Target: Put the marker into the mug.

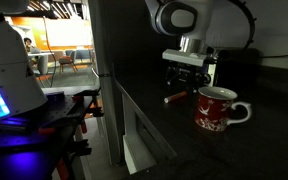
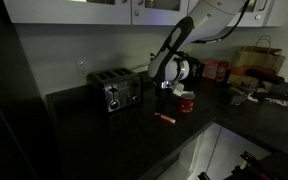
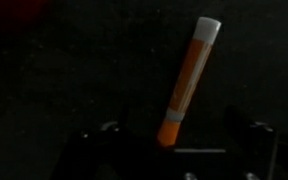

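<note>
The orange-red marker (image 3: 187, 80) lies flat on the dark counter, its whitish end pointing away from me in the wrist view. It also shows in both exterior views (image 1: 174, 98) (image 2: 166, 118). The red mug (image 1: 216, 108) with a white pattern and handle stands upright beside it, also seen in an exterior view (image 2: 187, 103). My gripper (image 3: 179, 140) is open and empty, its two fingers either side of the marker's orange end. It hangs above the counter close to the marker (image 1: 187, 78) (image 2: 165, 92).
A silver toaster (image 2: 114, 92) stands on the counter against the wall. A brown paper bag (image 2: 256, 62) and some jars (image 2: 216, 70) stand further along. The counter's front edge (image 1: 134, 110) drops off close to the marker. The scene is dim.
</note>
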Controlling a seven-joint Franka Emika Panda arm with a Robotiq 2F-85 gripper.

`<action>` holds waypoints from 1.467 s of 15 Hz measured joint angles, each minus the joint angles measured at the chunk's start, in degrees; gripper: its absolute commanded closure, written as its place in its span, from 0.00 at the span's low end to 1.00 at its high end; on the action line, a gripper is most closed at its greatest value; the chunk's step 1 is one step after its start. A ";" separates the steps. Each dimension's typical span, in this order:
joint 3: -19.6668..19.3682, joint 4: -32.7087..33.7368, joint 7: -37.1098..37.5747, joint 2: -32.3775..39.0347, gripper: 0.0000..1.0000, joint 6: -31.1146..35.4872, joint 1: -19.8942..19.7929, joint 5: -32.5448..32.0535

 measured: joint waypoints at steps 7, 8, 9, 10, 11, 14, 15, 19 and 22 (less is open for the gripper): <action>-0.44 2.25 1.04 1.73 0.71 0.00 -0.94 -1.18; -0.52 2.36 1.42 1.74 0.78 0.00 -1.05 -1.43; -0.57 2.45 1.54 1.74 0.84 0.00 -1.16 -1.63; -0.57 2.54 1.54 1.74 0.93 -0.04 -1.26 -1.69; -0.57 2.62 1.55 1.73 0.98 -0.06 -1.30 -1.75; -0.27 2.50 1.55 1.20 0.96 -0.60 -1.37 -1.77; -0.04 2.40 1.55 1.00 0.95 -0.61 -1.42 -1.76; 3.96 0.86 0.05 -1.98 0.95 -0.46 -3.80 -0.76; 8.96 -1.71 -7.71 -6.41 0.95 -0.11 -8.23 4.87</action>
